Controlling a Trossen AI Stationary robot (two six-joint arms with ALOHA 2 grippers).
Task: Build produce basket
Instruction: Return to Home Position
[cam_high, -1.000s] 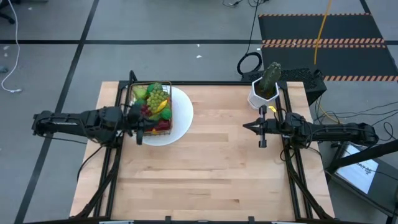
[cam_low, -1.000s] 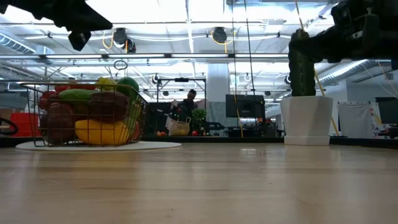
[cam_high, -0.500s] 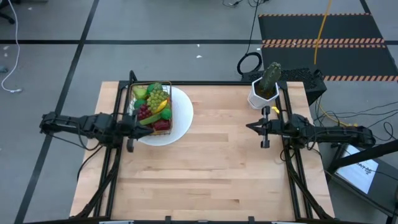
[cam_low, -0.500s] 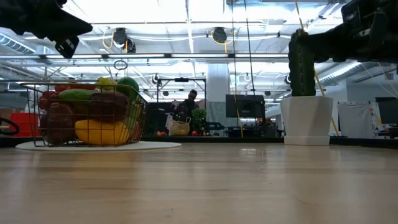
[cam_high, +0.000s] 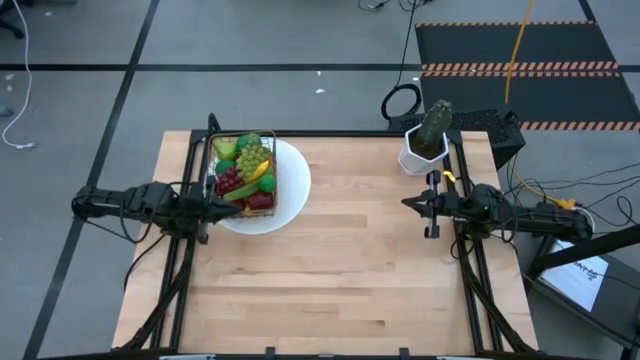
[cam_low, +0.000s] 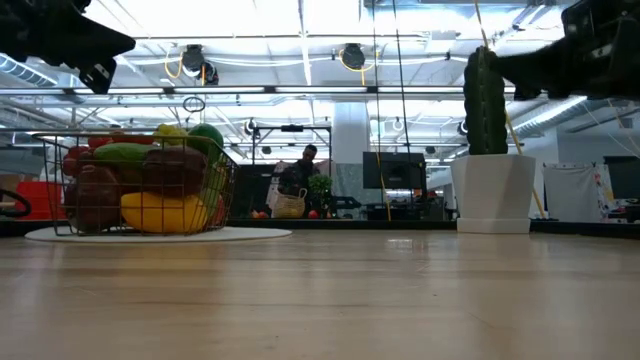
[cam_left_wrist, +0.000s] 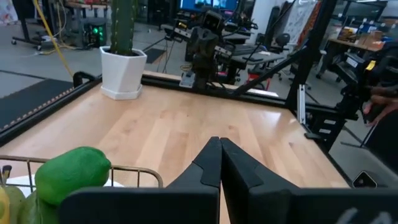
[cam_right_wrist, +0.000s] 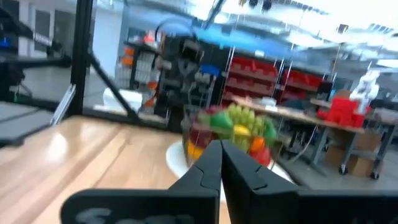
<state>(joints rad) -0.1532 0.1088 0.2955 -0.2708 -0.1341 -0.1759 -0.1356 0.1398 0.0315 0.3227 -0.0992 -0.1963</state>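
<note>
Left pincer (cam_left_wrist: 219, 143) closed, right pincer (cam_right_wrist: 219, 144) closed, one heaped basket (cam_high: 276, 172)

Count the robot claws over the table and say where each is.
2. The left claw hangs by the basket on the white plate, at the table's left. The right claw hangs at the table's right, near the potted cactus.

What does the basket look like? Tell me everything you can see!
The basket is small and rectangular, made of thin dark wire mesh you can see through. It stands upright on a round white plate, near the far edge of the table on the left arm's side. It is heaped with produce: grapes, a yellow banana, and red and green fruit rising above the rim. Nothing grips it.
</note>
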